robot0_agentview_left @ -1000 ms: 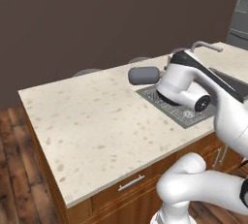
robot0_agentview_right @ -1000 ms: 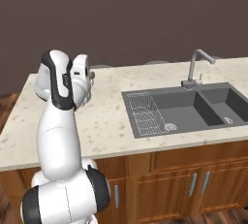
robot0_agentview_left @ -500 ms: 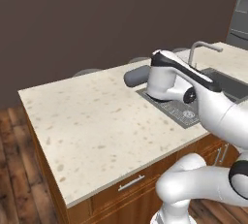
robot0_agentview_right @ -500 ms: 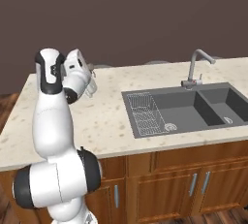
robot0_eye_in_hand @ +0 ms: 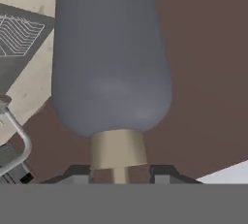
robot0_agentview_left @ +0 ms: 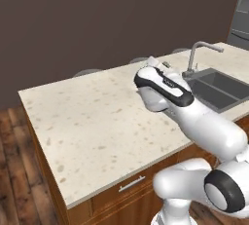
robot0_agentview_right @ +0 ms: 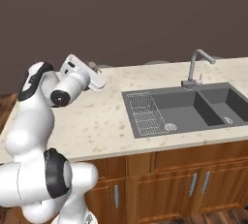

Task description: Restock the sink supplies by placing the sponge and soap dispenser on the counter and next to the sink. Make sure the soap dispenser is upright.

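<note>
The soap dispenser (robot0_eye_in_hand: 111,58), a rounded grey-blue bottle with a tan neck, looms large in the hand view. Its body points away from me toward the brown wall. My gripper (robot0_eye_in_hand: 119,172) is shut on its thin pump stem, with one dark fingertip (robot0_eye_in_hand: 77,173) on each side. My hand (robot0_agentview_right: 80,75) hangs above the counter (robot0_agentview_right: 97,121), left of the sink (robot0_agentview_right: 184,109). In the left base view the hand (robot0_agentview_left: 155,70) covers the bottle. The sponge is out of view.
A curved metal faucet (robot0_agentview_right: 196,68) stands behind the sink, and a wire rack (robot0_agentview_right: 145,114) lies in the left basin. The sink (robot0_agentview_left: 219,87) is at the right in the left base view, with a broad stretch of counter (robot0_agentview_left: 92,121) to its left. A dark wall rises behind the counter.
My wrist has turned. The bottle stuck out sideways to the left in the left base view and now points away behind the hand. The grip is unchanged.
</note>
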Robot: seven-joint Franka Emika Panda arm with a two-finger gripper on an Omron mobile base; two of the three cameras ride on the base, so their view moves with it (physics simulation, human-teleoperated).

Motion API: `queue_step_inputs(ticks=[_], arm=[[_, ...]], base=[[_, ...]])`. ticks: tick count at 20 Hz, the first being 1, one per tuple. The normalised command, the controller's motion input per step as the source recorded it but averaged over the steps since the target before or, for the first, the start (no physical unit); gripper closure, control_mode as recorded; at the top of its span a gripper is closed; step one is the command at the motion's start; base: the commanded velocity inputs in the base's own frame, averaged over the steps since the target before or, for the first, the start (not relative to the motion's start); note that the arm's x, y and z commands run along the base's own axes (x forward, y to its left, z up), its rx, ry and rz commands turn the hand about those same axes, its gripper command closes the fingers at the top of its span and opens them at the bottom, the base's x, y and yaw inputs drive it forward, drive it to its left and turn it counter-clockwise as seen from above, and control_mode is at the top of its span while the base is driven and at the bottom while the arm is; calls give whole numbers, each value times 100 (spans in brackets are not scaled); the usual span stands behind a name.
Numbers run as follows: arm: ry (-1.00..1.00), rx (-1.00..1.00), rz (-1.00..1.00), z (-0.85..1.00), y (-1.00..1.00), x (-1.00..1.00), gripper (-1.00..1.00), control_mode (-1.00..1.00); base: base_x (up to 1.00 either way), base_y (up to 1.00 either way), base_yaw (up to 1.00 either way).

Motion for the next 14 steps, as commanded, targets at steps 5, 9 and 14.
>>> queue_step_inputs(ticks=[5,9,14], arm=[[0,-64,0,6,-70,0,100,-100],[5,-55,0,12,-54,0,100,-100],[46,-25,0,-2,-9,10,100,-100]], base=[[0,0,0],[0,0,0],[0,0,0]])
